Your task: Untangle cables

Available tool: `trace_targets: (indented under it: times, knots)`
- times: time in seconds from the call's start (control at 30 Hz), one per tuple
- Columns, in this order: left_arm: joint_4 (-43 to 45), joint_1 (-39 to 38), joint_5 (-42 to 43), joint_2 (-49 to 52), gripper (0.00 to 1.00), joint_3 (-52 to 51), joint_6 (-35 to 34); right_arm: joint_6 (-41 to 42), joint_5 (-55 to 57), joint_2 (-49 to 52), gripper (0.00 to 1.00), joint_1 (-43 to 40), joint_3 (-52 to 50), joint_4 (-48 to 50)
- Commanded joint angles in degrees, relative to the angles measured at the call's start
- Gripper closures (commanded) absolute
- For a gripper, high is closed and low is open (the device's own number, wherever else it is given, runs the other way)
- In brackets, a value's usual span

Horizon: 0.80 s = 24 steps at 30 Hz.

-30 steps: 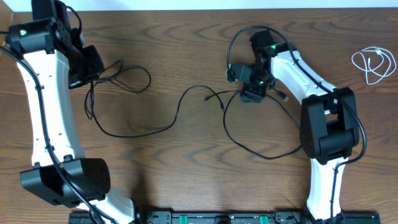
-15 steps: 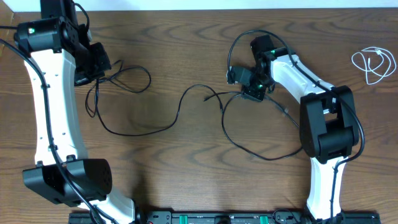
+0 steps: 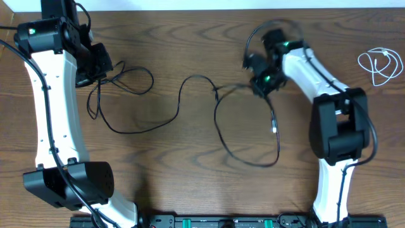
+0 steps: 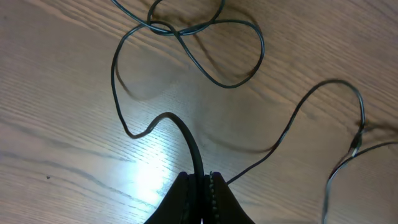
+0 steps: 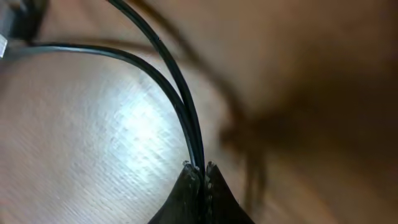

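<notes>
- Dark wood tabletop [image 3: 190, 190] carries everything. Nearest us, the big loop of the black cables [image 3: 223, 142] has drawn in: a second ago it spread wide toward the right arm's base, and now it hangs as a narrower, slightly blurred oval.
- Just beyond it, a plug [image 3: 273, 130] now dangles on a straight run below the right arm, where before it lay out to the side.
- Farther on, the right gripper [image 3: 264, 82] has shifted up and to the right. Its wrist view shows it pinched tight on two black strands [image 5: 186, 124] that run side by side into the tips [image 5: 202, 171].
- We judge that this grip has only just been made. The lift is starting to tug the right-hand strands away from the crossing near the middle, which looks not yet undone.
- At about the same depth, the left gripper [image 3: 95, 66] has barely moved in the last half second. It is clamped on one black strand [image 4: 193, 146], anchoring the left loops.
- Far right, the white cable [image 3: 380, 66] lies coiled well apart, unchanged.
</notes>
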Motion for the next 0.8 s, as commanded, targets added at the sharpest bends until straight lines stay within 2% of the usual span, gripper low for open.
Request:
trace_targets:
  times: [0.0, 0.27, 0.4, 0.63, 0.77]
  knots:
    - [0.04, -0.09, 0.52, -0.57, 0.92, -0.17, -0.28, 8.13, 0.39, -10.58, 0.99, -4.2, 7.8, -0.39]
    - [0.07, -0.09, 0.52, -0.55, 0.92, -0.17, -0.28, 9.73, 0.07, -25.59, 0.99, -13.81, 11.78, -0.04]
    - [0.04, -0.09, 0.52, -0.55, 0.92, -0.17, -0.28, 14.86, 1.31, -33.05, 0.99, -25.38, 11.78, 0.28]
    - [0.07, -0.09, 0.52, -0.55, 0.92, -0.17, -0.28, 21.55, 2.08, -34.6, 0.99, -40.44, 11.63, -3.78]
    - [0.07, -0.09, 0.52, -0.55, 0.92, -0.17, -0.28, 25.14, 8.98, -33.14, 0.99, -45.38, 11.54, -5.33]
